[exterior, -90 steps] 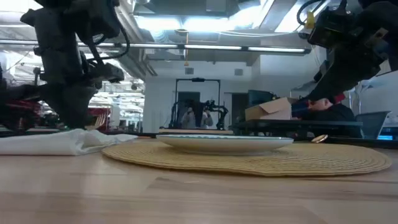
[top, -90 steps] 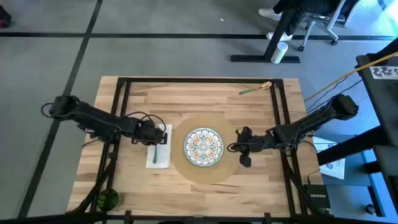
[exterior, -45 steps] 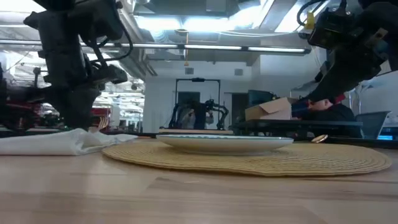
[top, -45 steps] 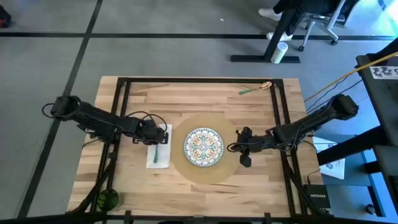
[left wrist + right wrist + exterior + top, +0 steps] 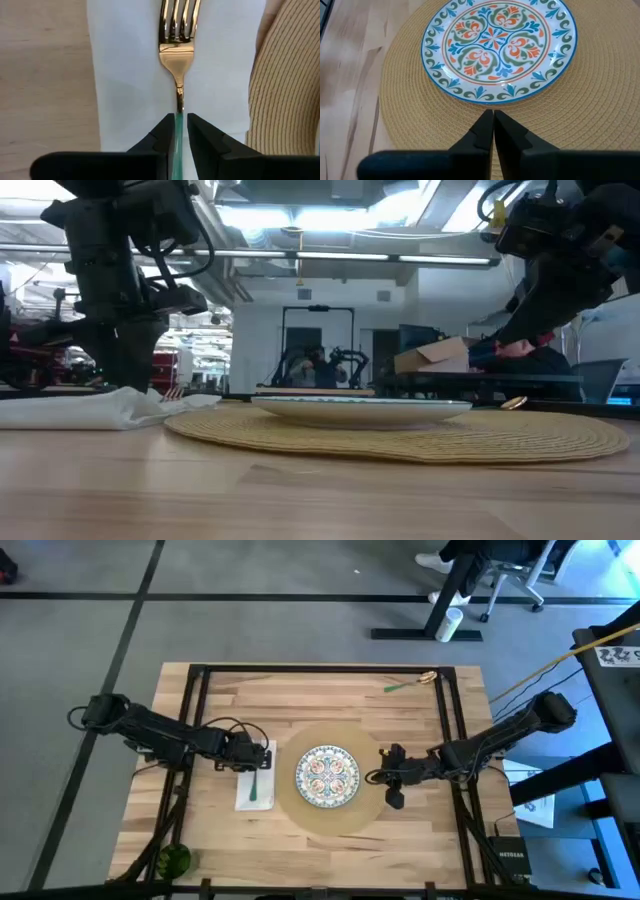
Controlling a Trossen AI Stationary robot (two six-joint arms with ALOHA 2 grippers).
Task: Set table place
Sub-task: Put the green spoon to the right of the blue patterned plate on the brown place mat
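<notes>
The high camera is looking straight down from well above, taking in the whole table (image 5: 330, 690) with the patterned plate (image 5: 327, 776) near the middle and grey floor all around. The low camera is sitting at tabletop level, close to the table's edge, facing level across the plate (image 5: 360, 409) into the room behind. The left wrist camera is hovering close over the white napkin (image 5: 130, 75) just beside the plate, looking down along a gold fork (image 5: 178, 45). The right wrist camera is looking from the plate's other side, near and tilted down onto the plate (image 5: 499, 44) and tan placemat (image 5: 400, 120). All but the left wrist view are sharing the plate.
</notes>
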